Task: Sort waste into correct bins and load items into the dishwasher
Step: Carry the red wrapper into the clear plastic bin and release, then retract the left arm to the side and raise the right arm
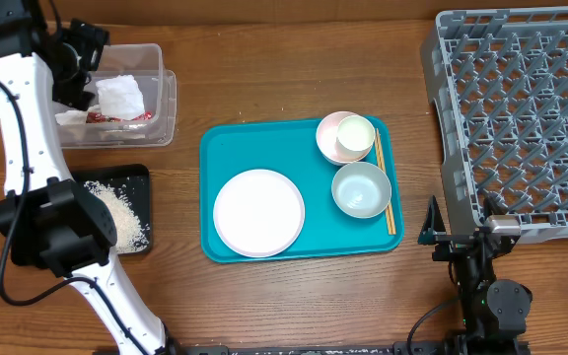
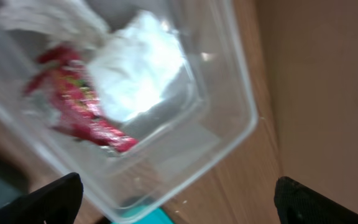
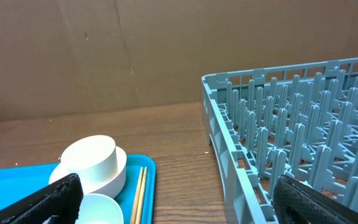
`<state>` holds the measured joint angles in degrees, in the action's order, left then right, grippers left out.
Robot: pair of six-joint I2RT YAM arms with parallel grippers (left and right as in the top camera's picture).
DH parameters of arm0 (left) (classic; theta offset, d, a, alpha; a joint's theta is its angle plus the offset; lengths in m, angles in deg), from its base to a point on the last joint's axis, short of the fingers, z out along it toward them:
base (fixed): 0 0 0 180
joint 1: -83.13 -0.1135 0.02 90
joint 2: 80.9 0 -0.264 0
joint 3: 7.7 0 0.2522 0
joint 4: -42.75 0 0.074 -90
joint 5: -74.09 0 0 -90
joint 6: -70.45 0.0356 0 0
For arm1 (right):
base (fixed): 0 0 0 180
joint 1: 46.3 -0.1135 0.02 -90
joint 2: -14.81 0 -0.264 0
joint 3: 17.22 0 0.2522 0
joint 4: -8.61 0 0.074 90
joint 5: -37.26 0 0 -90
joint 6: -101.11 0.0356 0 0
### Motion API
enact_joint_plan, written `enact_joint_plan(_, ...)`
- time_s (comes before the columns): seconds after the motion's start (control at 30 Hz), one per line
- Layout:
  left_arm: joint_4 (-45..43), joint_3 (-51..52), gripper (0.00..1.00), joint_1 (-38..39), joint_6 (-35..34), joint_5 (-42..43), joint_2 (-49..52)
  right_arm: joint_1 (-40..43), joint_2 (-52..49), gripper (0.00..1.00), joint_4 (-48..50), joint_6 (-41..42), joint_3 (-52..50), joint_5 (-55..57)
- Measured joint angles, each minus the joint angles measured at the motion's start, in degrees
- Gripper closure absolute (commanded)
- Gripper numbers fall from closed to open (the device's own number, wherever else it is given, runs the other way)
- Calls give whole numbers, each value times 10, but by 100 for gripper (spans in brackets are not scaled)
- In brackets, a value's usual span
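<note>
The clear tub [image 1: 162,99] at the far left holds a crumpled white napkin [image 1: 121,96] and a red wrapper [image 1: 118,117]. My left gripper [image 1: 82,69] hovers over the tub's left end, open and empty. In the left wrist view the tub [image 2: 229,81], napkin [image 2: 138,68] and wrapper [image 2: 73,109] lie below the open gripper [image 2: 179,205]. The black tray [image 1: 131,177] holds white rice [image 1: 116,212]. The white plate [image 1: 258,212], stacked white bowls [image 1: 346,138], grey-blue bowl [image 1: 361,189] and chopsticks [image 1: 384,182] sit on the teal tray. My right gripper [image 1: 432,235] is open beside the grey dish rack [image 1: 521,118]. I see no brown scrap.
The teal serving tray [image 1: 215,148] lies mid-table. The right wrist view shows its open gripper [image 3: 179,205], the white bowls [image 3: 92,165], chopsticks [image 3: 140,190], the teal tray's corner [image 3: 17,177] and the rack's near wall [image 3: 229,143]. A brown wall stands behind.
</note>
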<state>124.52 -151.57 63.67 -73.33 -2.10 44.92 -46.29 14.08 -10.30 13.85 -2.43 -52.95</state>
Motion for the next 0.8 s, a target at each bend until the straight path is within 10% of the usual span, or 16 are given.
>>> enact_joint_plan(0.8,87,3,0,-114,-59,-159,-136,0,0,0,1,7,0,-15)
